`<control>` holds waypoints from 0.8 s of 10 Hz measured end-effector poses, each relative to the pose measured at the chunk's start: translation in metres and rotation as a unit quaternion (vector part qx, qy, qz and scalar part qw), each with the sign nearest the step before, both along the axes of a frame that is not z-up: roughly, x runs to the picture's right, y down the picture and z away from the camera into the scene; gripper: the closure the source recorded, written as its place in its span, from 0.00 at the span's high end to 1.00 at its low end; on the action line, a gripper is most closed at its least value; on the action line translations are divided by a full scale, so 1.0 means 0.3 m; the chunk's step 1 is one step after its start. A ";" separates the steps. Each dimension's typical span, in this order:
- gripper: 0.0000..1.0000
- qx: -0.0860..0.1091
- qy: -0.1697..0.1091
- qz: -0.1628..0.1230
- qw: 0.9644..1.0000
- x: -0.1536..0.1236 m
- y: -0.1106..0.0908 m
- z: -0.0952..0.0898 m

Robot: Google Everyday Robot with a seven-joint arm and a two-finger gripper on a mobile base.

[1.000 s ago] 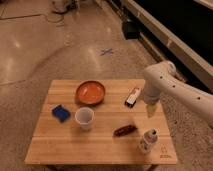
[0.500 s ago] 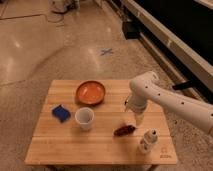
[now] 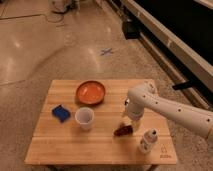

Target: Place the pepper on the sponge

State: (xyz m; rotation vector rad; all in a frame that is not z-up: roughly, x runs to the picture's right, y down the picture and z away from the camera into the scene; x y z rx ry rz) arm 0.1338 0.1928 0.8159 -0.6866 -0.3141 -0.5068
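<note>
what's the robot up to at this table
The robot's single arm reaches in from the right, and its gripper is low, right over the dark red pepper. The pepper lies on the wooden table, not yet on the blue sponge, which sits to the left past the white cup. An orange bowl and a small white bottle also stand there.

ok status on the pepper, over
gripper low over pepper, grip unconfirmed. sponge bare. white cup sits between pepper and sponge.
</note>
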 end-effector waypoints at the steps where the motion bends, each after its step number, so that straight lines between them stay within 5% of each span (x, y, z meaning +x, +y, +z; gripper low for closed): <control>1: 0.66 0.000 -0.002 0.000 1.000 0.000 0.011 0.002; 8: 0.66 0.005 -0.011 -0.014 1.000 -0.011 0.058 0.030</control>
